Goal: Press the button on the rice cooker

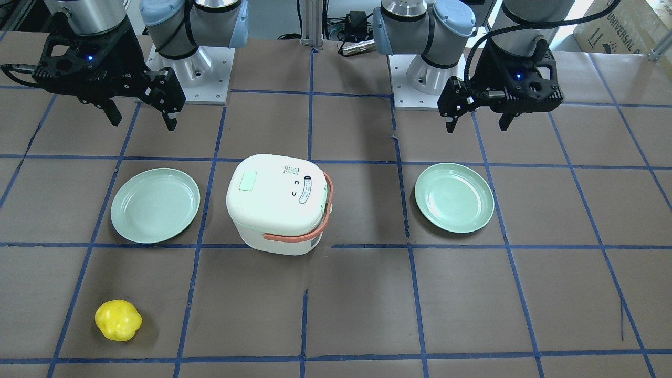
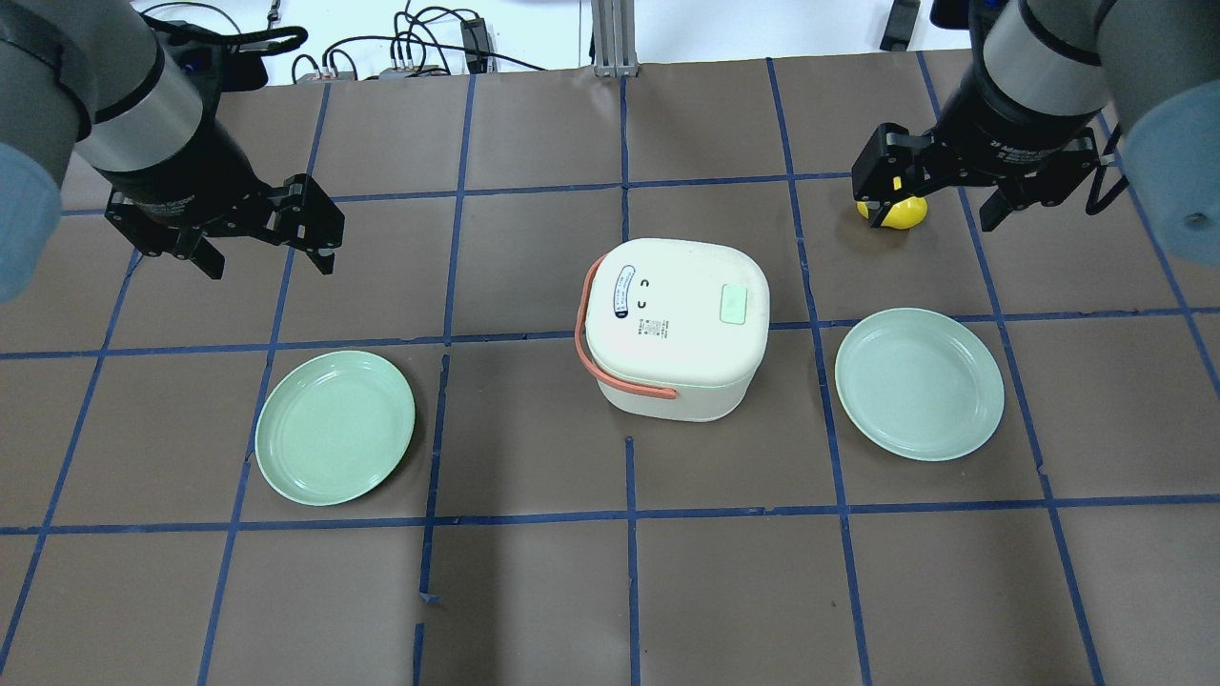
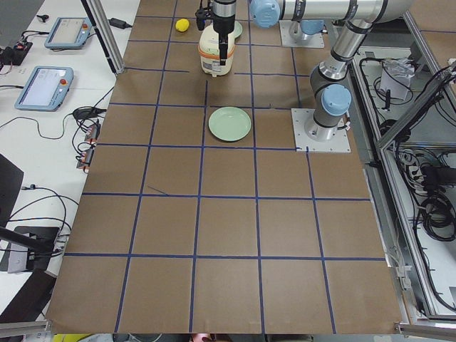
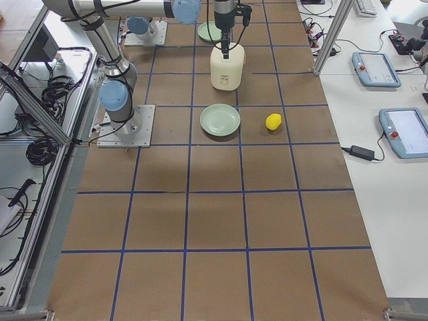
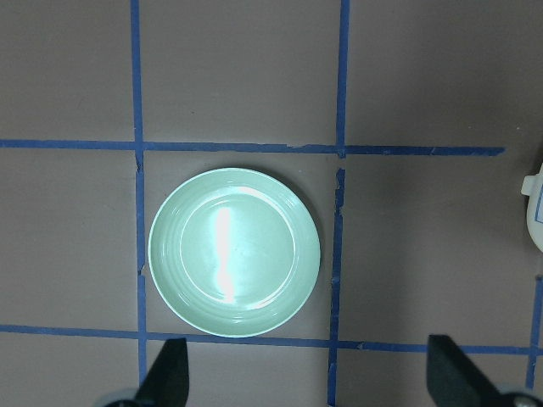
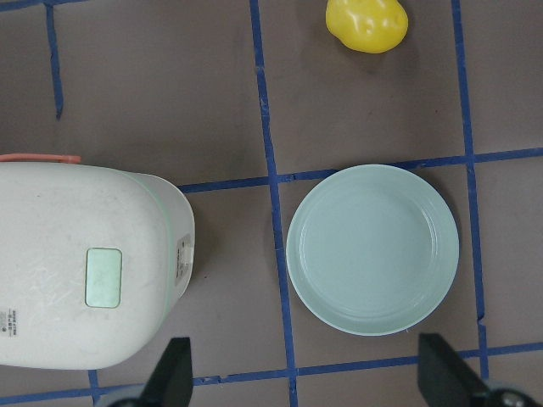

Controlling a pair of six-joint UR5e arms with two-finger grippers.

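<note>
Since the rice cooker [image 2: 681,367] sits central on the worktop [image 2: 534,591] between the left plate [image 2: 335,427] and the right plate [image 2: 919,383], its pale green button [image 2: 735,305] on the lid's robot-right side, the right gripper [image 2: 931,211] looks the better choice: both it and the left gripper [image 2: 267,252] hang well away with fingers spread wide, so I would narrow them first, then descend squarely with one tip onto the button. Print on the lid label [image 2: 624,291] is too small to read; a cardboard box [image 1: 625,23] shows "UNIVERSAL".
</note>
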